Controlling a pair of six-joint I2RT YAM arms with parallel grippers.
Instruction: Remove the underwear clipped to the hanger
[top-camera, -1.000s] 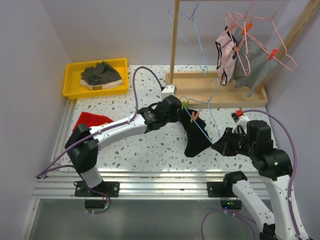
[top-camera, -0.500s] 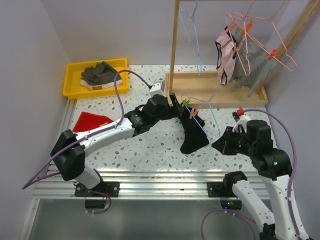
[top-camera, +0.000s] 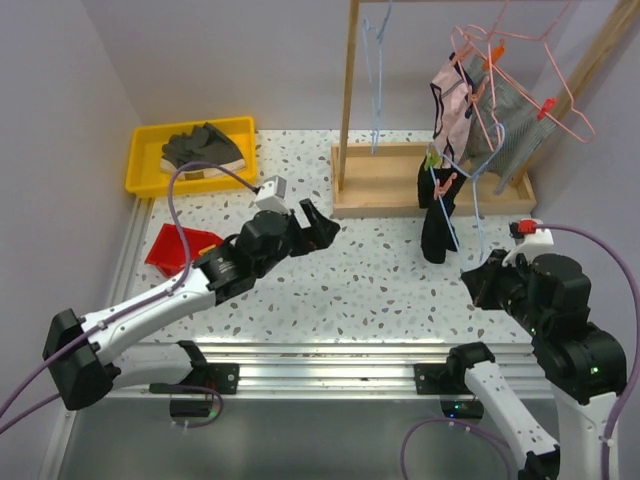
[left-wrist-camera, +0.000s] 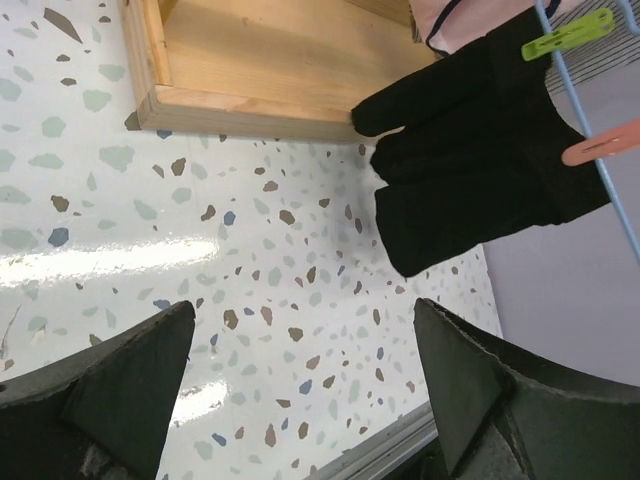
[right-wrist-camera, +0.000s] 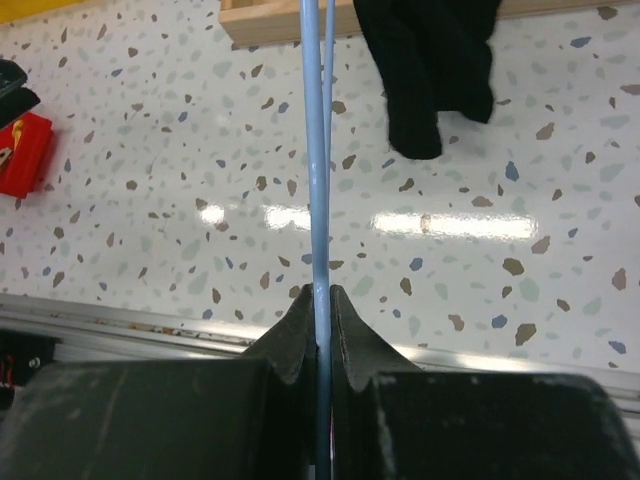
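Hanging long-way down: black underwear (top-camera: 437, 215) | right gripper (right-wrist-camera: 318, 300) pinches blue hanger (right-wrist-camera: 311, 150) | left gripper (left-wrist-camera: 300, 345) wide apart, underwear ahead to its right.

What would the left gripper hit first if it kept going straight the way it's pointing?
Probably the speckled tabletop, short of the wooden stand base. The left gripper is open; the black underwear hangs off-line, though depth is unclear.

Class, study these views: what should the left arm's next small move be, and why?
Probably reach the open left gripper toward the black underwear and close on its lower edge. The right gripper is shut on the blue hanger, the underwear hangs from a green clip and an orange clip, and the left gripper is empty, apart from it.
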